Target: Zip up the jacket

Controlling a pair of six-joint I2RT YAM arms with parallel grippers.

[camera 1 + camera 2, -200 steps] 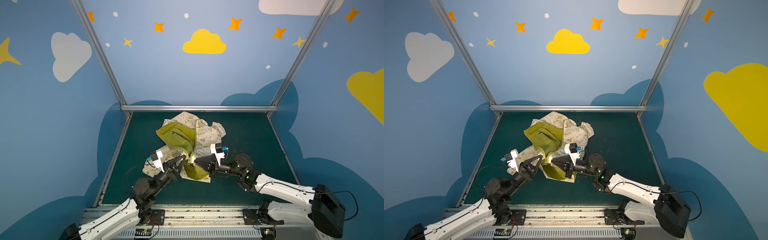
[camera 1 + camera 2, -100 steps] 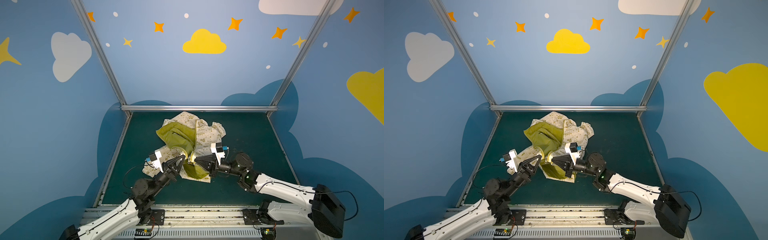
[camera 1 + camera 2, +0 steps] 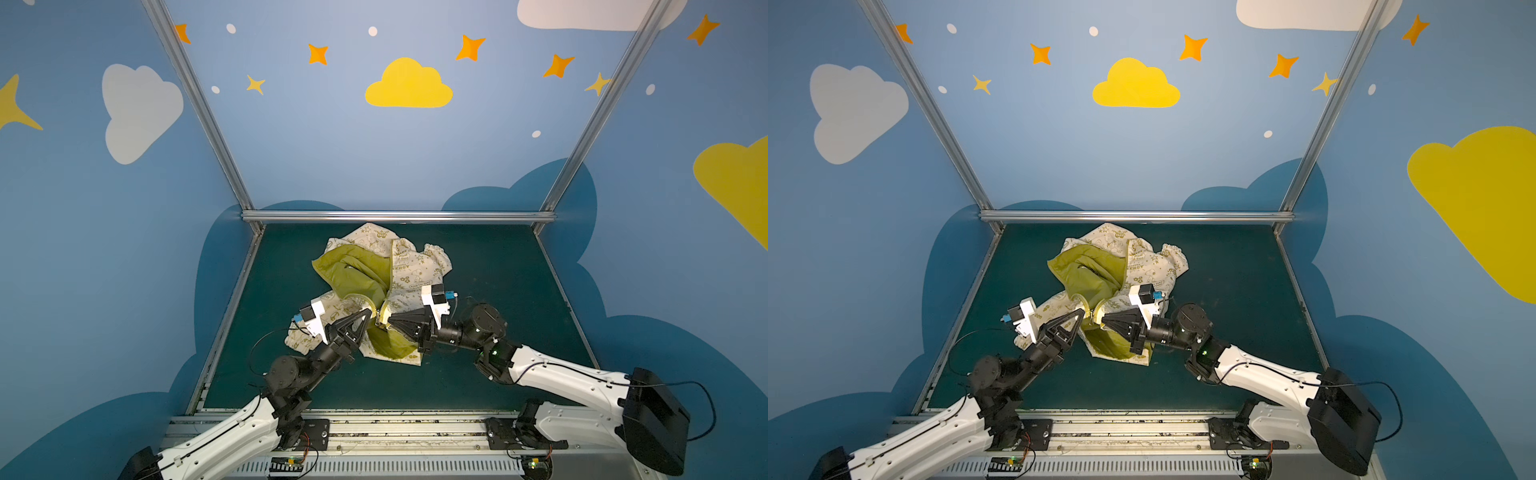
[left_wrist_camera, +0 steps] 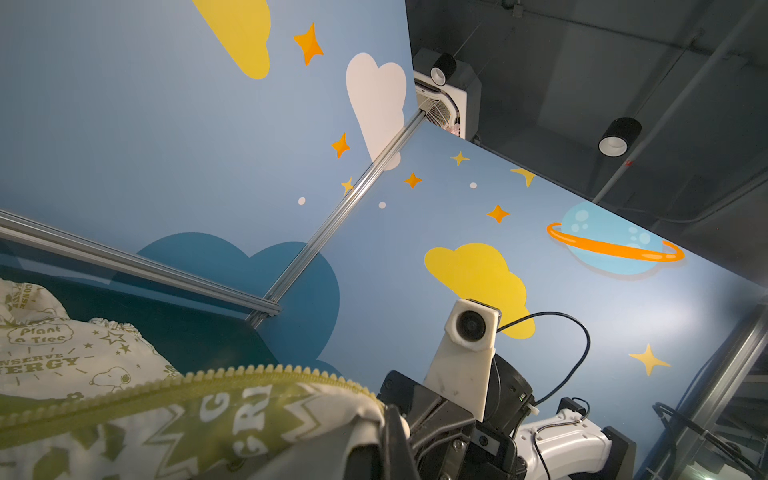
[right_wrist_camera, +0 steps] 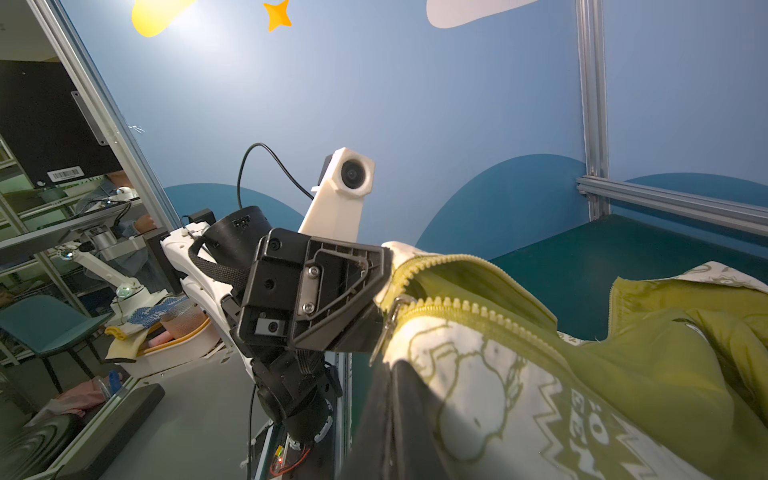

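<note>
Near the middle of the desk [image 3: 478,374] I see the jacket [image 3: 415,270] lying crumpled, with its olive lining [image 3: 353,274] turned up on the left and its printed cream side on the right. Its zipper [image 5: 478,309] gapes open, and the two toothed edges meet at the near end. My left pincer [image 3: 371,314] is clamped on one front edge there. My right pincer [image 3: 383,323] pinches the other edge, with the tips nearly touching.
</note>
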